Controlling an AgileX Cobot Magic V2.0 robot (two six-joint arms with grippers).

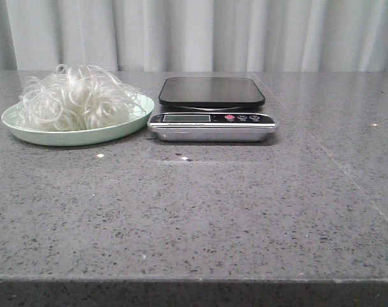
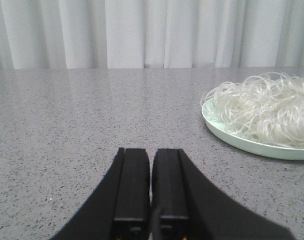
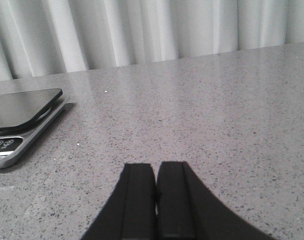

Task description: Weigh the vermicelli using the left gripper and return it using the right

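The vermicelli, a fluffy clump of thin white strands, lies on a pale green plate at the back left of the table. It also shows in the left wrist view on the plate. A kitchen scale with a bare black platform stands just right of the plate; it shows in the right wrist view too. My left gripper is shut and empty, low over the table, well short of the plate. My right gripper is shut and empty, off to the right of the scale. Neither gripper shows in the front view.
The grey speckled tabletop runs to a front edge near me. A pale curtain hangs behind the table's far edge.
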